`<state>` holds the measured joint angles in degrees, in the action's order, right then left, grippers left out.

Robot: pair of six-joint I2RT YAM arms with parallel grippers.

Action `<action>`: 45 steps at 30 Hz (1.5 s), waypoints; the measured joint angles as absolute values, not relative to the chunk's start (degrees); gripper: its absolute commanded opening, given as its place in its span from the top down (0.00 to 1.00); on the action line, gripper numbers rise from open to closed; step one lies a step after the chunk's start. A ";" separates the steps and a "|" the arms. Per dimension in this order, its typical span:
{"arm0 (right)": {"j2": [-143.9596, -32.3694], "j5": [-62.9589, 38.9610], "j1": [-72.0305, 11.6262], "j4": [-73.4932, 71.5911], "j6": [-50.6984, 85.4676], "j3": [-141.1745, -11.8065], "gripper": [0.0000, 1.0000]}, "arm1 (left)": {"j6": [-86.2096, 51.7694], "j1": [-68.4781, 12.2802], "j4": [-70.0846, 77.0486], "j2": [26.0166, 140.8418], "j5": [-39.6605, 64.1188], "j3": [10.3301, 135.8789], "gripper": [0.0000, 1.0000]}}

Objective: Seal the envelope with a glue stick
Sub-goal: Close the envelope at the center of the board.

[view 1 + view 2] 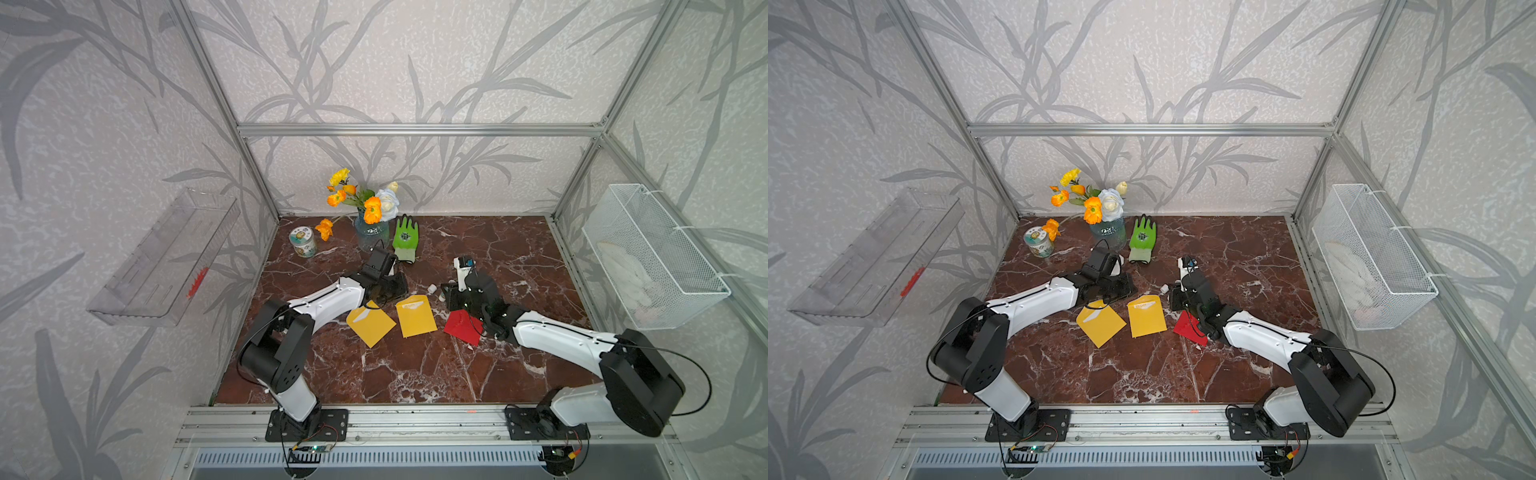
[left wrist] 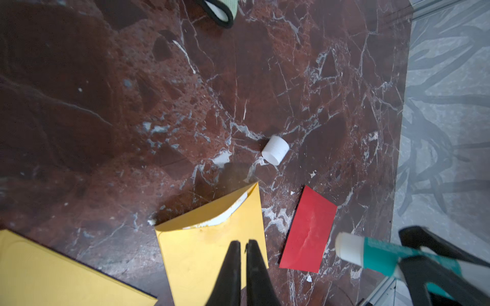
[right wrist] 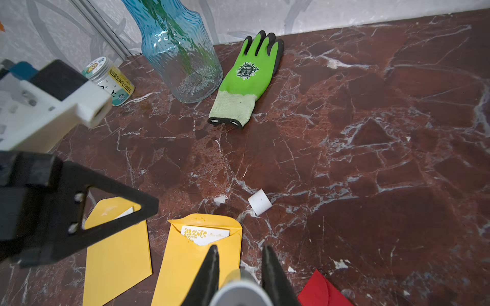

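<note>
The glue stick [image 2: 371, 254] is uncapped and clamped in your right gripper [image 3: 240, 247] above the desk's middle, near the red envelope [image 2: 307, 233]. The cap [image 2: 275, 149] lies loose beside the middle yellow envelope [image 3: 191, 265], whose flap is open with a card showing. Your left gripper [image 2: 243, 242] is closed and empty over it. Gluing and pressing remain, I judge. Whether any glue is on the flap is too faint to tell.

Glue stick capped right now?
No: the white cap lies loose on the table, apart from the glue stick held in the right gripper.
</note>
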<state>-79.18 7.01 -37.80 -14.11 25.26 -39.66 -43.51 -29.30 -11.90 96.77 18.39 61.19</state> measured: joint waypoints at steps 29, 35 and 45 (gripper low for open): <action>-77.71 5.89 -37.76 -12.12 26.83 -37.34 1.00 | -42.15 -30.35 -5.48 105.08 21.19 58.81 0.93; -78.91 5.45 -37.76 -12.10 27.29 -37.34 1.00 | -40.47 -31.88 -5.17 104.68 20.51 58.11 0.93; -80.66 5.32 -37.76 -12.10 27.55 -37.30 1.00 | -38.00 -36.71 -4.67 104.73 15.44 57.06 0.93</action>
<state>-80.66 5.32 -37.76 -12.10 27.55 -37.30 -38.00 -36.71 -4.67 104.73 15.44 57.06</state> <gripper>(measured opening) 0.260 0.067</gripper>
